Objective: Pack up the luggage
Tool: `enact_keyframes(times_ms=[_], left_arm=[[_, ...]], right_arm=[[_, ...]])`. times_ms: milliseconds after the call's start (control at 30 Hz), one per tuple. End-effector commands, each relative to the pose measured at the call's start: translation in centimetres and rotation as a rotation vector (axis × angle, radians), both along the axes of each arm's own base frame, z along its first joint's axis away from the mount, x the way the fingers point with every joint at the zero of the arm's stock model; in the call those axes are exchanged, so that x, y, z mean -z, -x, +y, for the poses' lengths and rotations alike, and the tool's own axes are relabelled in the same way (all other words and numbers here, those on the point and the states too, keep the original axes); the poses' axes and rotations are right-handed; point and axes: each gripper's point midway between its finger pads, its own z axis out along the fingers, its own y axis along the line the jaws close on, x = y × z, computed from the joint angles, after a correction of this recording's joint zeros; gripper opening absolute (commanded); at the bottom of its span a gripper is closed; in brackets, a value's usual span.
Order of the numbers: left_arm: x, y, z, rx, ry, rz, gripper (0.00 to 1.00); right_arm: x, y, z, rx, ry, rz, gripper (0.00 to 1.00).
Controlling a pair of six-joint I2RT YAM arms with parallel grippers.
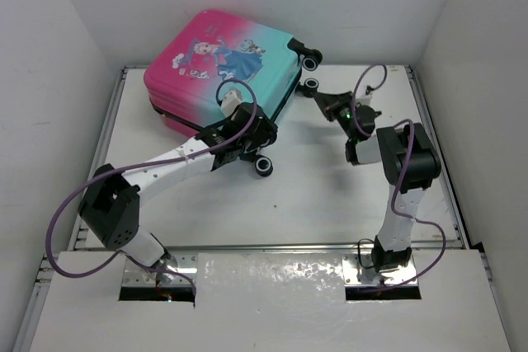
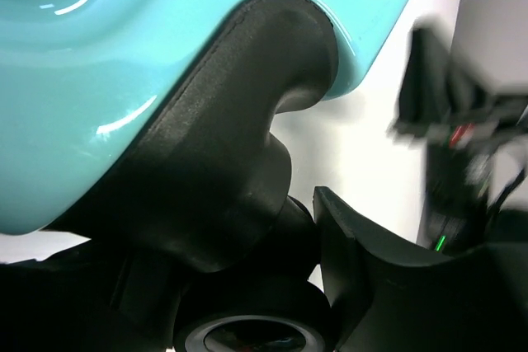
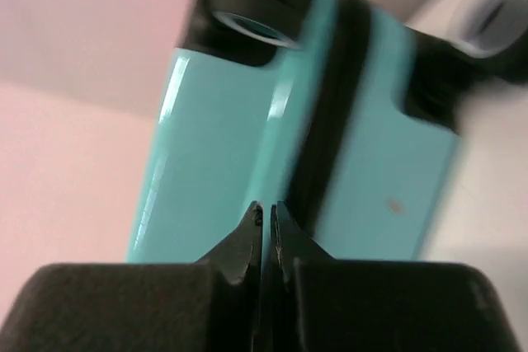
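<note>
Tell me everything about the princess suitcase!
The luggage is a shiny hard shell, pink fading to teal, with a cartoon princess on top. It lies shut on the table, far left. Black wheels stick out at the teal end. The left gripper crowds one wheel; the shut right gripper points at its dark seam.

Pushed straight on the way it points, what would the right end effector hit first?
The right end effector aims at the luggage, its teal wheel end just beside the dark seam; distance unclear.
</note>
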Motion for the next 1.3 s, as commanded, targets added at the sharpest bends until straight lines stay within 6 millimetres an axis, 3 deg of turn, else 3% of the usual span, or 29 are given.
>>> enact_keyframes(times_ms=[0,33,100,133,200,233,300,433,600,700,733,867,1033,1267], left_arm=[[-3.2,-1.3,1.7,0.095,-0.061,-0.129,0.0],[-3.5,-1.4,1.7,0.111,-0.073,-0.137,0.0],[-3.9,-1.4,1.9,0.14,-0.094,-0.145,0.0],[-4.5,-1.5,1.7,0.157,-0.097,-0.156,0.0],[-5.0,-1.3,1.2,0.195,-0.096,-0.16,0.0],[-5.4,-1.4,1.0,0.213,-0.099,-0.172,0.0],[-5.7,-1.2,0.5,0.247,-0.08,-0.178,0.0],[-6.8,-0.9,-0.8,0.321,-0.034,-0.219,0.0],[-8.0,-0.6,-0.8,0.323,-0.013,-0.236,0.0],[-8.5,-0.6,-0.5,0.316,-0.01,-0.242,0.0],[-8.4,-0.6,-0.5,0.315,-0.01,-0.238,0.0],[-8.4,-0.5,-0.6,0.323,-0.001,-0.24,0.0],[-8.7,-0.4,-1.0,0.347,0.009,-0.247,0.0],[-8.9,-0.2,-1.7,0.378,0.03,-0.251,0.0]], right_arm=[[-10.2,0.8,5.4,-0.261,0.073,-0.501,0.01],[-9.5,3.0,7.5,-0.416,0.115,-0.54,0.09],[-8.3,5.6,8.3,-0.481,0.223,-0.607,0.32],[-7.0,7.3,9.7,-0.558,0.275,-0.607,0.44],[-4.2,9.0,11.2,-0.609,0.464,-0.6,0.49],[-2.9,10.5,13.0,-0.662,0.521,-0.588,0.52],[0.2,10.8,13.1,-0.633,0.716,-0.55,0.52],[0.3,14.1,14.3,-0.588,0.716,-0.62,0.51],[3.0,13.6,15.1,-0.548,0.818,-0.608,0.45],[3.7,13.4,15.5,-0.547,0.78,-0.607,0.44],[3.0,13.3,15.7,-0.531,0.763,-0.636,0.44],[3.4,13.3,16.8,-0.498,0.815,-0.644,0.46],[2.4,11.5,16.8,-0.403,0.828,-0.653,0.45],[1.3,10.5,17.5,-0.341,0.843,-0.675,0.48]])
